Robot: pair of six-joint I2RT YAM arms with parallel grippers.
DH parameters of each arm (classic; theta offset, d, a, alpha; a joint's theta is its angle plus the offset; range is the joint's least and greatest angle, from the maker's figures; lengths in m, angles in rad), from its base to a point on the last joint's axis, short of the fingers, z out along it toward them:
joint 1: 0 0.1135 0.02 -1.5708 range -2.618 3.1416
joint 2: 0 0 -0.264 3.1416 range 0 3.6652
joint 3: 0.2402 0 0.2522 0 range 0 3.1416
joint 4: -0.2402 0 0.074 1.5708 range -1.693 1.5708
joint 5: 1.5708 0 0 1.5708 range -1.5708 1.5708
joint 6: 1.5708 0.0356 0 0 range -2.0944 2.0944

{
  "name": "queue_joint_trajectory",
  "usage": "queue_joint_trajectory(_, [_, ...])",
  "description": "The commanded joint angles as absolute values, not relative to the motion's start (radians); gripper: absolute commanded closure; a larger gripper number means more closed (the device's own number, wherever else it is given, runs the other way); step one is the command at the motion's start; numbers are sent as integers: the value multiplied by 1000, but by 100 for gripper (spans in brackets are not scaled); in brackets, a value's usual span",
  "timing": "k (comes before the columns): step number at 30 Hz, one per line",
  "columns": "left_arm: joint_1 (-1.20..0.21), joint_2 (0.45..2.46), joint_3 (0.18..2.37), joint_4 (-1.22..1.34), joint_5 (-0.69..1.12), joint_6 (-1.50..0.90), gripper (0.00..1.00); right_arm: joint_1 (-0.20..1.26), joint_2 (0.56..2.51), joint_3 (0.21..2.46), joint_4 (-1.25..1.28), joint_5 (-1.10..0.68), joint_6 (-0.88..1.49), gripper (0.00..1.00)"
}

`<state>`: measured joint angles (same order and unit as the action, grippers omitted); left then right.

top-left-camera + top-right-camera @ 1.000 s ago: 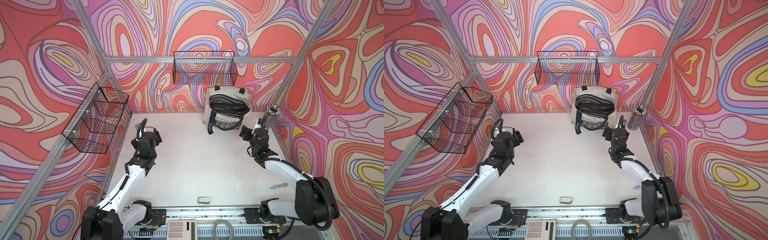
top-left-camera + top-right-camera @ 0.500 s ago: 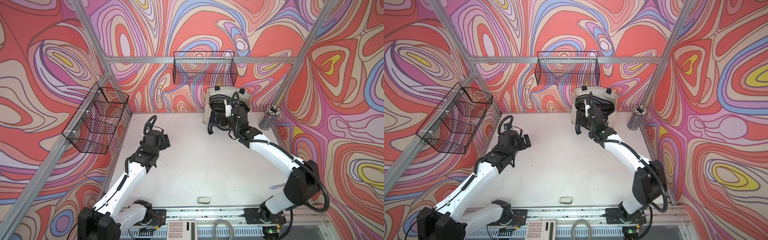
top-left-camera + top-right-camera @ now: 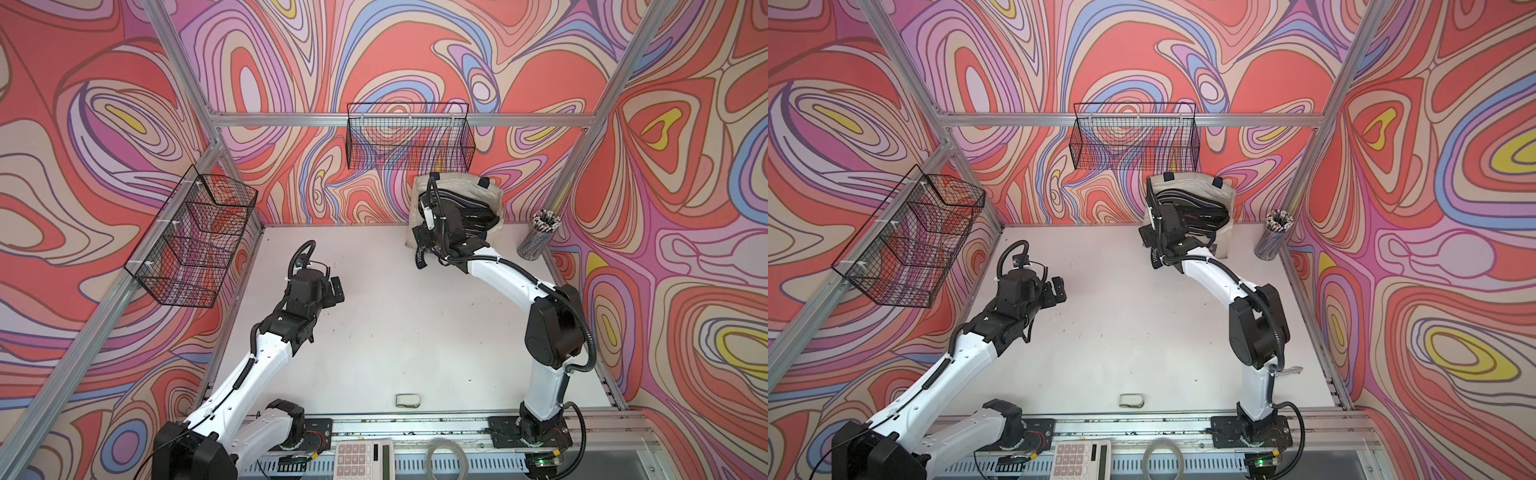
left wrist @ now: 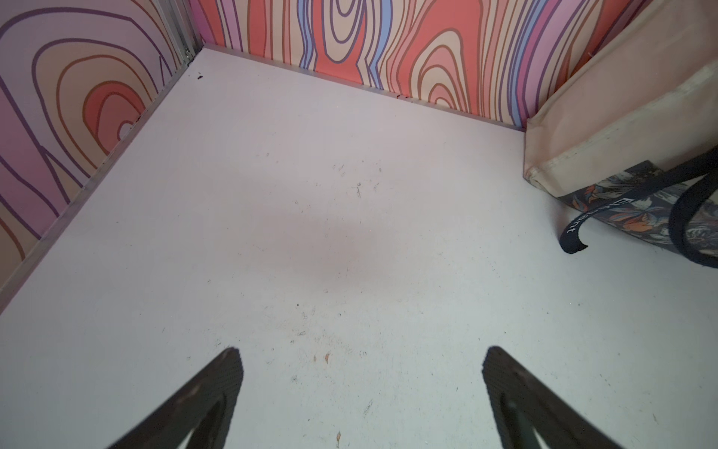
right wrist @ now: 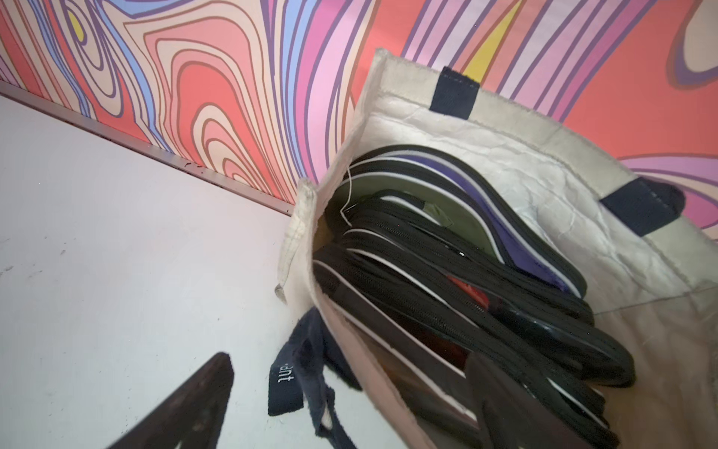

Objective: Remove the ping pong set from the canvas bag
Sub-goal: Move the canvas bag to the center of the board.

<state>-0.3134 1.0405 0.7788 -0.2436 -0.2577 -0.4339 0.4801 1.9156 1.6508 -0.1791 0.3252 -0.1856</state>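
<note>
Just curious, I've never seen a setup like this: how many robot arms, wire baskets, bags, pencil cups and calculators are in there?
Robot arms: 2
Wire baskets: 2
Canvas bag: 1
Pencil cup: 1
Calculator: 1
Total: 7
</note>
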Motion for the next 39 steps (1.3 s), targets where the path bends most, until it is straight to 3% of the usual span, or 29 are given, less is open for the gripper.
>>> queue_joint_trajectory(1, [-316, 1041, 759, -211, -249, -440, 0, 484, 1959, 1686, -190, 366, -251, 2])
queue_joint_trajectory(6, [-316, 1033, 752, -196, -251, -434, 0, 479, 2044, 1750, -210, 354, -278, 3])
queue_joint_trajectory(10, [-316, 1019, 752, -199, -261, -431, 0, 471, 2086, 1783, -208, 324, -266, 15])
queue_joint_trajectory(12, [-315, 1014, 752, -201, -262, -432, 0, 469, 2100, 1796, -208, 304, -264, 37])
queue_joint_trajectory(16, [-315, 1018, 746, -193, -265, -431, 0, 469, 2127, 1832, -232, 281, -258, 100])
queue_joint_trajectory(29, [-316, 1059, 743, -174, -272, -462, 0, 496, 2030, 1815, -268, 170, -216, 100])
queue_joint_trajectory(39, [-316, 1055, 800, -212, -322, -502, 0, 651, 2000, 1842, -334, 115, -157, 100])
